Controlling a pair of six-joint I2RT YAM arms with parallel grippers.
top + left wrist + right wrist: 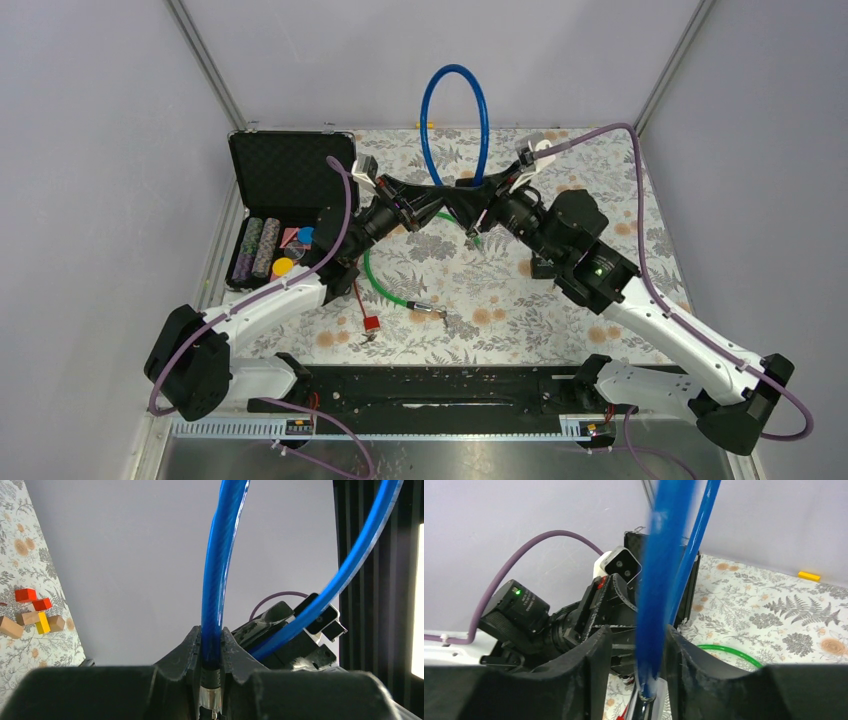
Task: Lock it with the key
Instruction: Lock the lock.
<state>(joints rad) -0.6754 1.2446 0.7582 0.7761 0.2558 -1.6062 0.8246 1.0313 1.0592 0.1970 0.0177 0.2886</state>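
Note:
The blue cable lock [483, 110] stands up as a loop over the middle of the table, both its ends down between the two grippers. My left gripper [445, 197] is shut on one end; in the left wrist view the fingers [192, 652] press the blue cable [220, 570] just above its metal collar. My right gripper [474, 208] is open around the other end. In the right wrist view the blurred cable [661, 570] runs between the jaws, with a gap on the left side. A key with a red tag [370, 324] lies on the table in front.
A green cable [378, 280] curls on the flowered cloth below the grippers. An open black case [285, 175] with poker chips [257, 248] sits at the left. Wooden blocks [35, 615] show in the left wrist view. A small yellow block [809, 575] lies near the back wall.

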